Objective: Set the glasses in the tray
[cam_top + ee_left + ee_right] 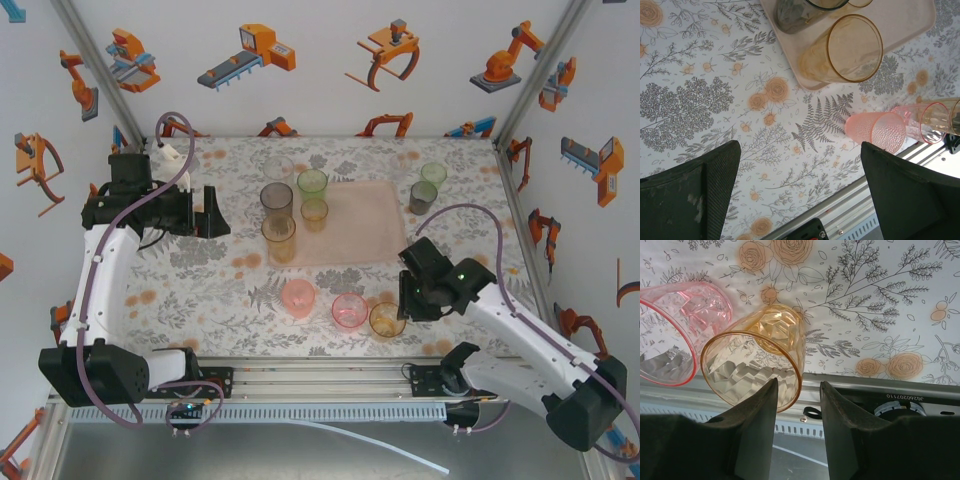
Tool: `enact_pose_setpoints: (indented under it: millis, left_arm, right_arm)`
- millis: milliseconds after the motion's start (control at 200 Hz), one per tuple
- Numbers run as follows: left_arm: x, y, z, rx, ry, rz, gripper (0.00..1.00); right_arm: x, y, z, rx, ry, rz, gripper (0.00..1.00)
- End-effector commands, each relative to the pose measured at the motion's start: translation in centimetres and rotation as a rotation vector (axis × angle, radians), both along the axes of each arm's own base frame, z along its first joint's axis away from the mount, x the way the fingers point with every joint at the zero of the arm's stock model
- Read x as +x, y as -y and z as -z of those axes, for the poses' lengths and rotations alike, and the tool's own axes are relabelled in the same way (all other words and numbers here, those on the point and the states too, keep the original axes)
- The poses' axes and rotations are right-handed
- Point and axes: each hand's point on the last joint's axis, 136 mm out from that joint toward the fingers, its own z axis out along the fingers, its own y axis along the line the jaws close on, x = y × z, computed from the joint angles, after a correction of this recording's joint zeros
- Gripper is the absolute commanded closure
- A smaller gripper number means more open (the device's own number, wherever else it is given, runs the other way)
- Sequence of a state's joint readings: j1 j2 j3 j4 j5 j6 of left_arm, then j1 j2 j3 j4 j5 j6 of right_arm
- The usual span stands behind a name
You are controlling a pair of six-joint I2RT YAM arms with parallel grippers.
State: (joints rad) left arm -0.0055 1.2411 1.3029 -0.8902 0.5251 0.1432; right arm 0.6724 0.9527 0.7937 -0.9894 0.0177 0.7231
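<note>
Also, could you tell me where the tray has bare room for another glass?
The tray's right half is bare, between the small orange glass and the grey glass on the table beside it. Its left edge is crowded with glasses.

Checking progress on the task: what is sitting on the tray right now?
Four tumblers stand on the tray: smoky grey, green, short orange, tall orange. Their bodies hide the tray's left edge.

The glasses [755, 355] are glossy translucent plastic, some faceted; the tray [365, 225] smooth and matt; the table [200, 290] wears a smooth printed covering.
</note>
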Motion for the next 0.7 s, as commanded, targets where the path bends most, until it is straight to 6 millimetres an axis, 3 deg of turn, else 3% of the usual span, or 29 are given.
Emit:
enact_pose_setpoints:
  millis: [0, 696]
  left_arm:
    - [-0.2, 0.2, -1.1, -0.026, 0.02, 0.006, 0.03]
    - [-0.4, 0.3, -1.0, -0.025, 0.023, 0.007, 0.03]
  right_arm:
    - [0.0, -0.3, 0.6, 0.002, -0.006, 0.01, 0.61]
    - [0.5, 0.2, 1.9, -0.07, -0.005, 0.033, 0.69]
